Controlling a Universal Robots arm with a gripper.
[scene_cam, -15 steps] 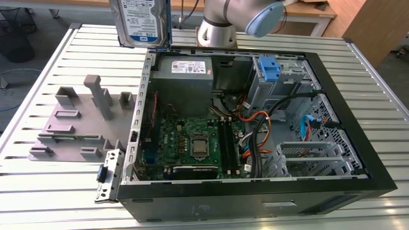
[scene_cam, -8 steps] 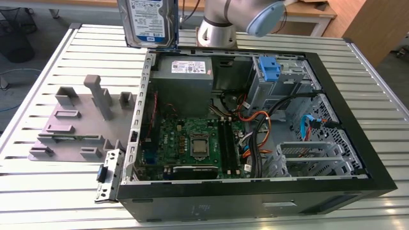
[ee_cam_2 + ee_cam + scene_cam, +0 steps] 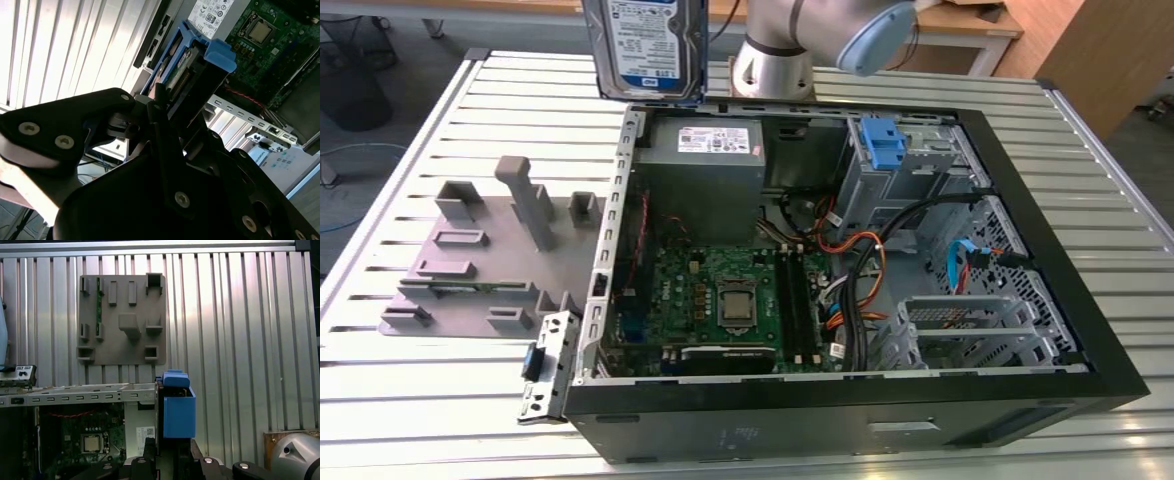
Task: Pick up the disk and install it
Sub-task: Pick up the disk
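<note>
The claw (image 3: 167, 107) is clamped on the disk (image 3: 650, 45) — held upright in the air, just over the rim of the open computer case (image 3: 787, 435) — which lies on the slatted tabletop (image 3: 427, 420) beside a grey tray (image 3: 467, 280).

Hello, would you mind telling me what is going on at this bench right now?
The arm's end effector is clamped on the disk and holds it upright in the air, above the edge of the open case near the power supply. The disk is not yet installed in the case. A grey fixture lies on the table beside the case, on the exterior view's left.
</note>
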